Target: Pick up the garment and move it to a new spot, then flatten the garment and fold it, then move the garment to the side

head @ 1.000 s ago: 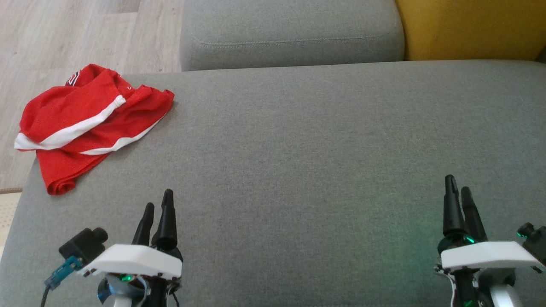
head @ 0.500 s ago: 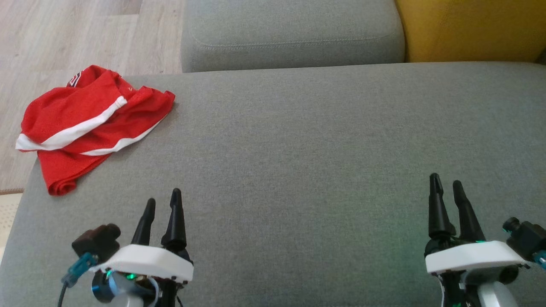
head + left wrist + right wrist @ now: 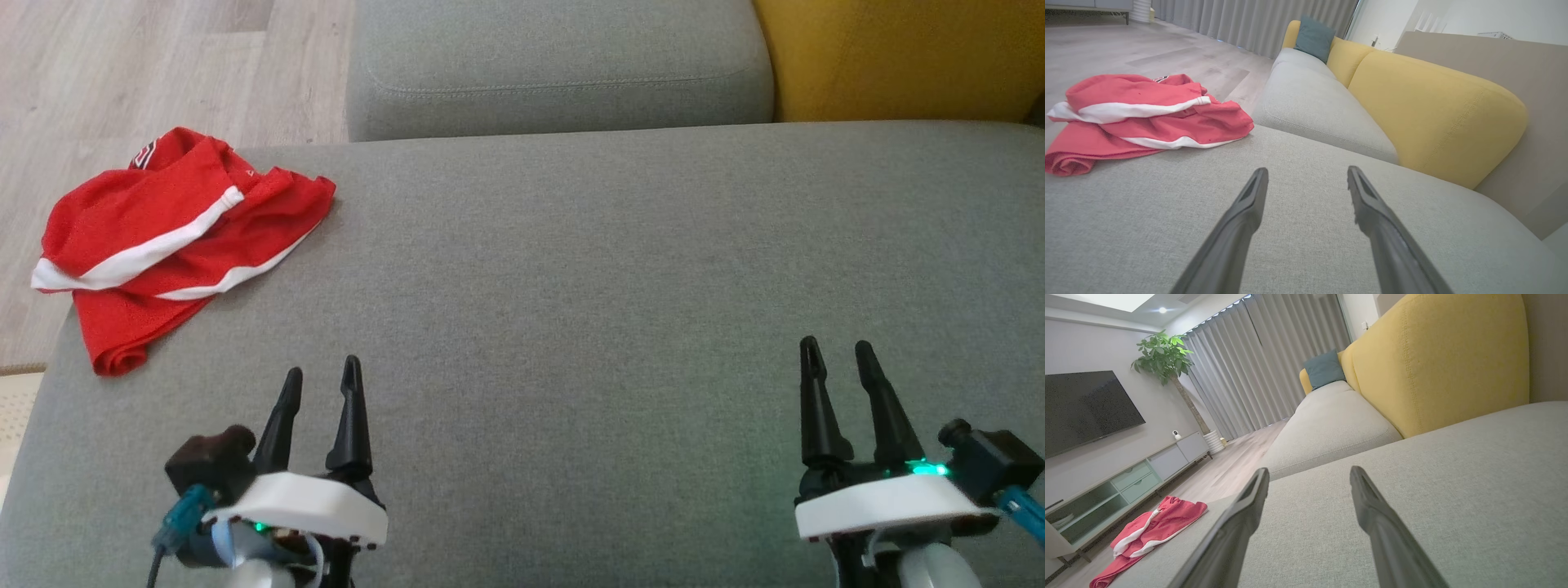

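Red garment (image 3: 163,237) lies bunched at upper left, overhanging the sofa seat (image 3: 571,286) corner; probably why relocation comes first. Left fingers (image 3: 351,416) and right fingers (image 3: 815,408) at lower frame, spread, empty, staged for reach.

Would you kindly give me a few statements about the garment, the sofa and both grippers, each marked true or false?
1. The red garment lies at the far left corner of the grey seat cushion. True.
2. The left gripper is shut on the garment. False: it is open, holds nothing and is apart from the garment.
3. The right gripper is open above bare cushion. True.
4. The garment is neatly folded. False: it is bunched up, with part of it past the cushion's left edge.
5. The sofa's backrest is yellow. True.
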